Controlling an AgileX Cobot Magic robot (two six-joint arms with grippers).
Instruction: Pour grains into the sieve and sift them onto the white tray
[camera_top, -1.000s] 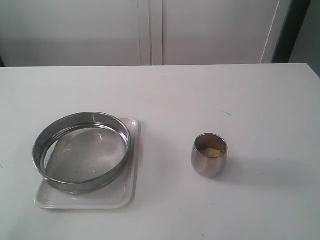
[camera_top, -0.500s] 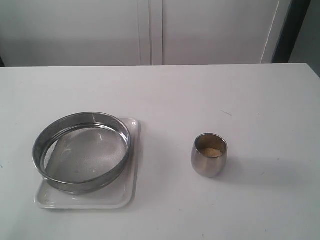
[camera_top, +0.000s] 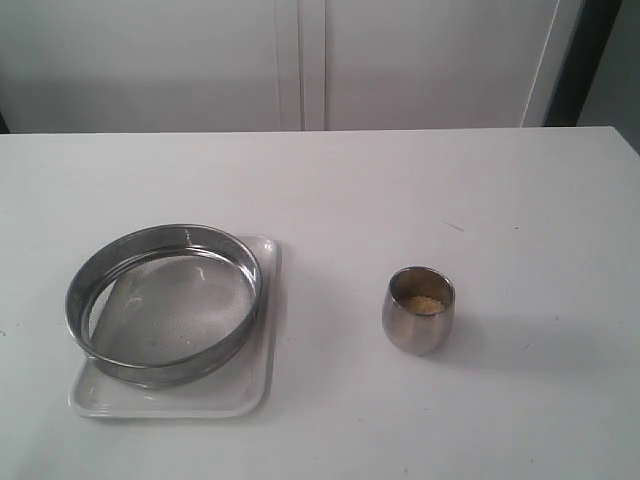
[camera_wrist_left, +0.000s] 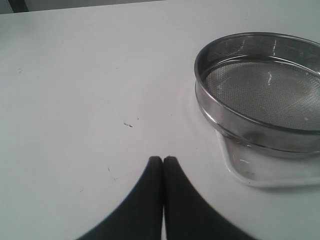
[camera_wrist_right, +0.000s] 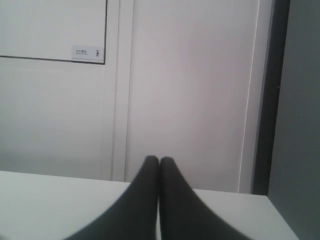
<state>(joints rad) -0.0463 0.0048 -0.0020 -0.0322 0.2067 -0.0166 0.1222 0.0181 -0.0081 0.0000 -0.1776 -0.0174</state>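
Observation:
The steel sieve (camera_top: 163, 302) rests on the white tray (camera_top: 258, 392) at the table's front left. Golden grains (camera_top: 424, 303) lie inside a small rounded steel cup (camera_top: 417, 311), standing upright to the right of the tray. Neither arm shows in the exterior view. In the left wrist view my left gripper (camera_wrist_left: 163, 160) is shut and empty above bare table, with the sieve (camera_wrist_left: 260, 87) and tray (camera_wrist_left: 245, 170) off to one side, apart from it. My right gripper (camera_wrist_right: 159, 160) is shut and empty, facing the back wall over the table's far edge.
White cabinet doors (camera_top: 300, 60) stand behind the table (camera_top: 400, 180). A dark vertical strip (camera_top: 585, 60) rises at the back right. Small dark specks (camera_wrist_left: 129, 123) mark the tabletop near the left gripper.

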